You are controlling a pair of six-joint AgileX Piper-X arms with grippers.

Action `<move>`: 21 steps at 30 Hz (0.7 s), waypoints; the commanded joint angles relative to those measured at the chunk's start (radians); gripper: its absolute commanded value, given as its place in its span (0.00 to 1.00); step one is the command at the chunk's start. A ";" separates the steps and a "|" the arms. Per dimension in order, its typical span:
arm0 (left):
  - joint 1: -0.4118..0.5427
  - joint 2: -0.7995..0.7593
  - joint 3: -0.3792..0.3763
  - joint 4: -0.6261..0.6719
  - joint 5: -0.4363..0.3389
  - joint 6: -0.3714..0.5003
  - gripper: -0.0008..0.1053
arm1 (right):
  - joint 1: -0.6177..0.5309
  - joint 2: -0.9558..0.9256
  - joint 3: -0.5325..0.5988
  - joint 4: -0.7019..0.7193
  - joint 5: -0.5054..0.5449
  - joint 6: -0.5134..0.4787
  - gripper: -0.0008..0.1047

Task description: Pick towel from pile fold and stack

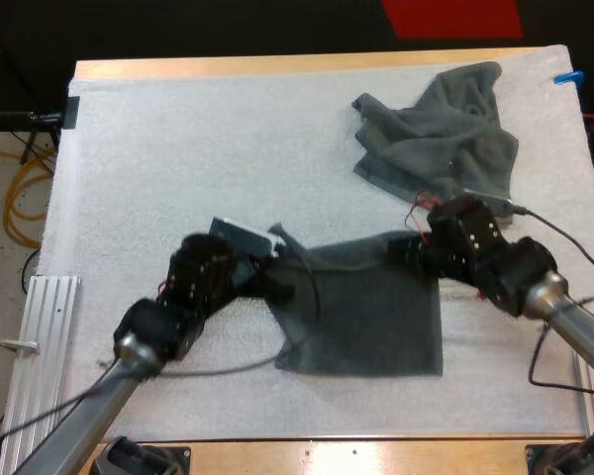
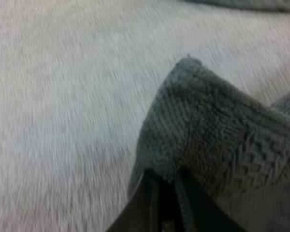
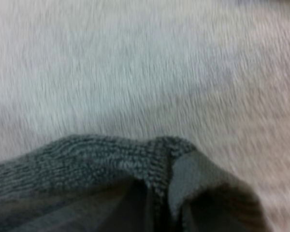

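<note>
Dark grey-green cloth on white, with pale wood around.
The flat towel (image 1: pixel 366 317) and the crumpled towel (image 1: pixel 445 129) are both dark grey-green, and the flat one has a woven band near its edge. The mat (image 1: pixel 208 148) is white and the bench (image 1: pixel 277 67) is light wood. The left end effector (image 1: pixel 277 269) and right end effector (image 1: pixel 408 247) are black.

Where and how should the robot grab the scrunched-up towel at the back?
Pinch a raised fold on the crumpled towel, coming straight down from above. Its bunched ridges stand up off the mat, while its edges lie flat. The left gripper and right gripper hold the spread towel.
</note>
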 commanded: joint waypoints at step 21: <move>0.143 0.332 -0.173 -0.333 0.269 0.009 0.76 | -0.282 0.210 -0.003 -0.735 -0.344 0.130 0.72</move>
